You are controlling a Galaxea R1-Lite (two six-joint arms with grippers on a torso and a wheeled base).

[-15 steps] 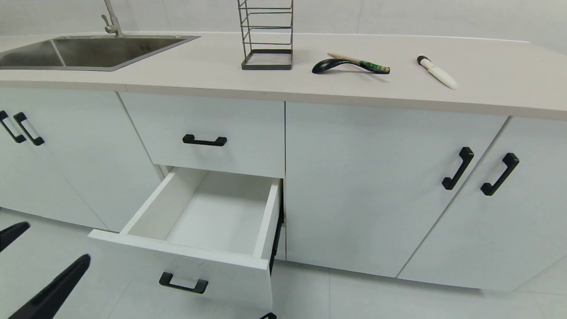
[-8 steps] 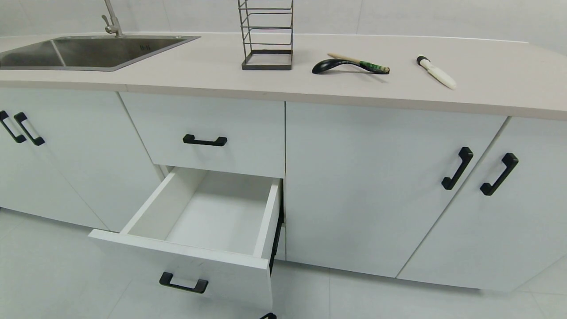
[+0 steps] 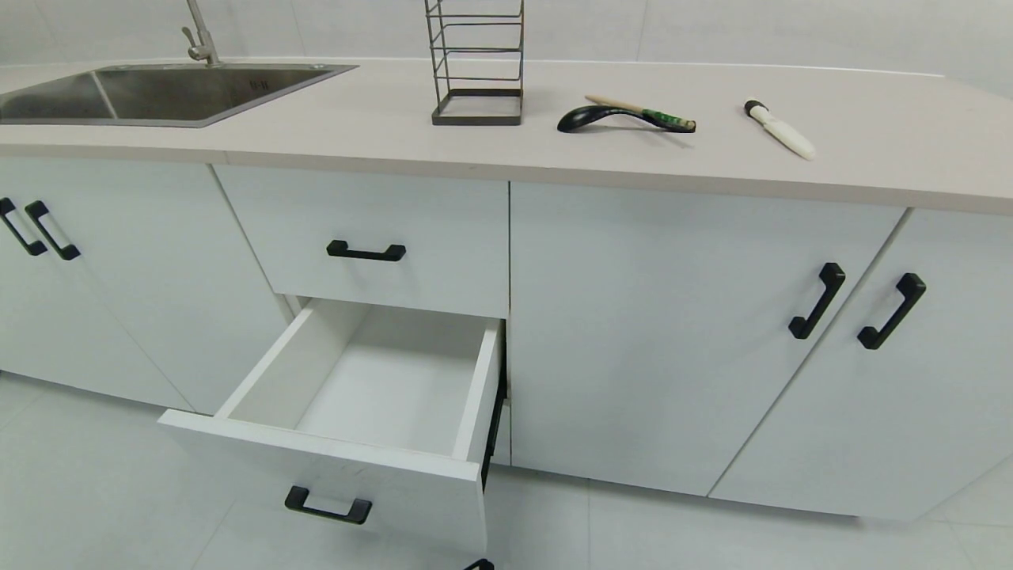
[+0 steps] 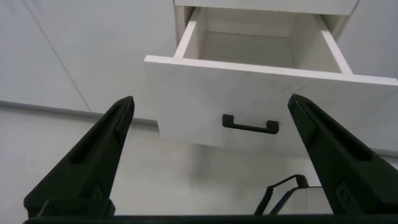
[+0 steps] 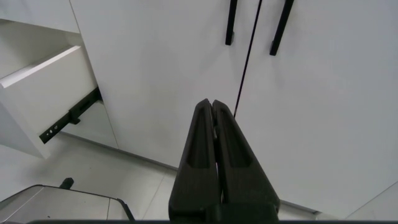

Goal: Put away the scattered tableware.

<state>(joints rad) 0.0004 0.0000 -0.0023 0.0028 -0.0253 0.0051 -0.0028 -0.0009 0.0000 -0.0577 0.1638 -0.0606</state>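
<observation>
While the lower drawer (image 3: 332, 447) stands pulled out, the tableware lies up on the tabletop (image 3: 316, 134): a black spoon (image 3: 601, 117) with a wooden stick (image 3: 625, 105) touching it, just right of a wire rack (image 3: 477, 71), and a white-handled utensil (image 3: 783, 131) further right. The left hand (image 4: 211, 102) is spread wide, low before the drawer front. The right hand (image 5: 212, 109) has its fingers pressed together, holding nothing, facing the cabinet doors (image 5: 161, 62).

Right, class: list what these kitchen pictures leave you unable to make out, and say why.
Head view: rack, cut off by the top edge, so its height is unknown.
Head view: sink, cut off by the left edge.
Head view: wooden utensil, too small to identify, partly behind the black spoon.
Left wrist view: drawer, near floor hidden by its own front panel.
</observation>
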